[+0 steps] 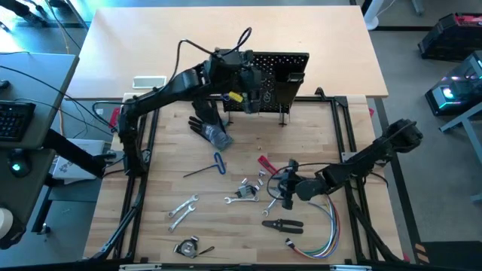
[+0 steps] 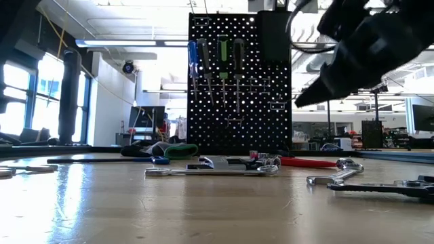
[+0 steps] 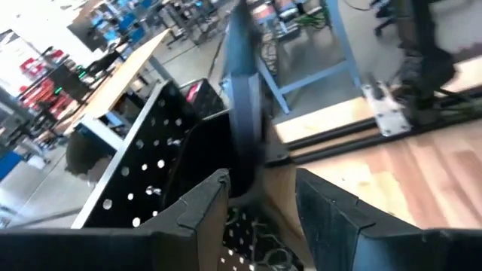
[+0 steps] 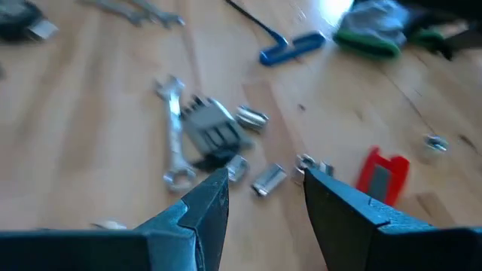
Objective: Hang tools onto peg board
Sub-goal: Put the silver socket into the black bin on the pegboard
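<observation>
Peg board (image 1: 280,74) | black, perforated, upright | 4 screwdrivers (image 2: 222,59) hanging

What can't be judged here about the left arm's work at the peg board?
- High view: the left tool sits over the peg board; the arm hides the hooks beneath.
- Left wrist view: a blurred dark object between the fingers; identity and grip unclear.
- Low view: the hanging tools' hooks are too small.

The left gripper (image 3: 260,199), fingers (image 3: 199,207) apart, hangs just above the tilted black peg board (image 3: 143,162).
</observation>
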You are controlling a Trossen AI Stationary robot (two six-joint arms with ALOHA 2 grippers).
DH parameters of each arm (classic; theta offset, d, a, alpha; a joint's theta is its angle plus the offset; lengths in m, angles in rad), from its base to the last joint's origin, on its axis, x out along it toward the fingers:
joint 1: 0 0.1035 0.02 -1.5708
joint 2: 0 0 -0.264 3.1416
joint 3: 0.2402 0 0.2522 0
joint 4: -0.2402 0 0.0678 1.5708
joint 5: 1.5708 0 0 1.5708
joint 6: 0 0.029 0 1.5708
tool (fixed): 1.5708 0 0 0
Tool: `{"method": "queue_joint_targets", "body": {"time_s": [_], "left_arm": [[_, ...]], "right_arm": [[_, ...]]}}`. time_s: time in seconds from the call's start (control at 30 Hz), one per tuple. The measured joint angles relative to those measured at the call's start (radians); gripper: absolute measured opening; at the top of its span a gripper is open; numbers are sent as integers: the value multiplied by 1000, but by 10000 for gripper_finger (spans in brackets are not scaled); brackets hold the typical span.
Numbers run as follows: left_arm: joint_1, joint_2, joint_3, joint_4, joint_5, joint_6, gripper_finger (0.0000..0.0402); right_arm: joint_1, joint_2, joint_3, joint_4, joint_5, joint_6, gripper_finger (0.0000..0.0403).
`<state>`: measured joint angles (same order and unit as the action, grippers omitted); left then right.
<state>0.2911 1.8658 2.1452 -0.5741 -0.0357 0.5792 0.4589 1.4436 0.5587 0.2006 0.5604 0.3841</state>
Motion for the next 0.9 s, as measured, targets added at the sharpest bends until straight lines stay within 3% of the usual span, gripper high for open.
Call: {"method": "queue_joint_targets", "body": {"time_s": [0.3, 0.53, 0.9], "left_arm": [[-122, -98, 0, -98, -118, 56, 147], [-233, -161, 0, -219, -236, 62, 147], [-395, -224, 1, -418, -379, -39, 147]], "right_arm": [[-113, 219, -1, 185, 9, -82, 172], [-241, 247, -1, 231, 91, 1, 178], [-430, 247, -1, 256, -99, 2, 179]]}}
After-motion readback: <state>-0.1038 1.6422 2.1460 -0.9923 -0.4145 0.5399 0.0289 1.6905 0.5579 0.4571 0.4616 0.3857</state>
